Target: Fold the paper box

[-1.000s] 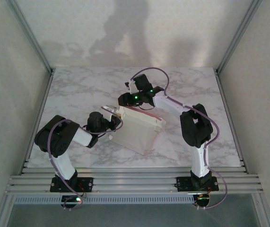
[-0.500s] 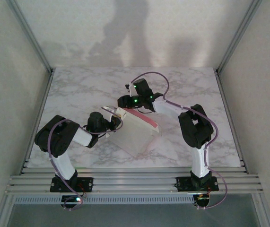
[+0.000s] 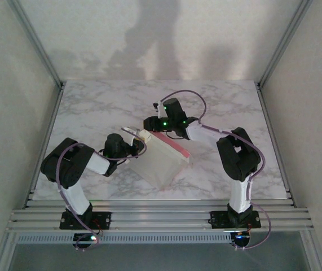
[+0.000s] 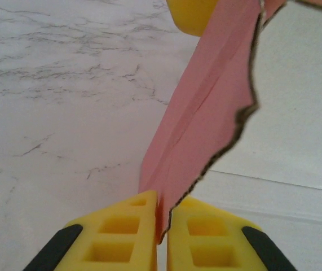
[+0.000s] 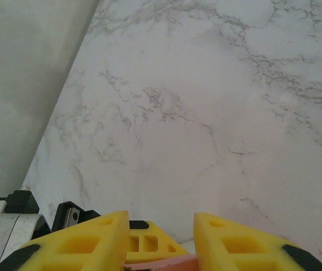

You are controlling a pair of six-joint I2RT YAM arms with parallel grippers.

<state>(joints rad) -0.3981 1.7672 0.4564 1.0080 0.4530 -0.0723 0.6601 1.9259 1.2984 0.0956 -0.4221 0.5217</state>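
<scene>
From overhead I see the paper box (image 3: 159, 162) lying near the middle of the marble table (image 3: 93, 107), a little toward 6 o'clock, its off-white face turned up and tilted, with a pink edge (image 3: 176, 148) running along its 2 o'clock side. Both arms reach in to the box's far corner at about 11 o'clock. The left gripper (image 3: 133, 142) comes at that corner from 9 o'clock, and the right gripper (image 3: 149, 125) sits just beyond it at 12 o'clock, green lights showing on its wrist. On my left wrist camera the two yellow fingers (image 4: 124, 237) are pressed almost together at 6 o'clock, pinching the thin edge of a pink flap (image 4: 206, 113). The flap rises from that pinch toward 1 o'clock, with a crease down its length and a ragged brown cut edge on its 3 o'clock side. An off-white panel (image 4: 296, 113) of the box lies to the right of it, and another yellow finger (image 4: 192, 14) touches the flap's top at 12 o'clock. On my right wrist camera the two yellow fingers (image 5: 79, 245) stand apart at 6 o'clock, with a strip of pink card (image 5: 161, 264) lying in the gap between them at the very bottom. Whether the pads press on that strip I cannot tell. Just past the gap sits a further yellow finger piece (image 5: 146, 241), and the other arm's black and silver wrist (image 5: 5, 228) shows at 8 o'clock. The marble beyond stretches away bare toward 12 o'clock.
</scene>
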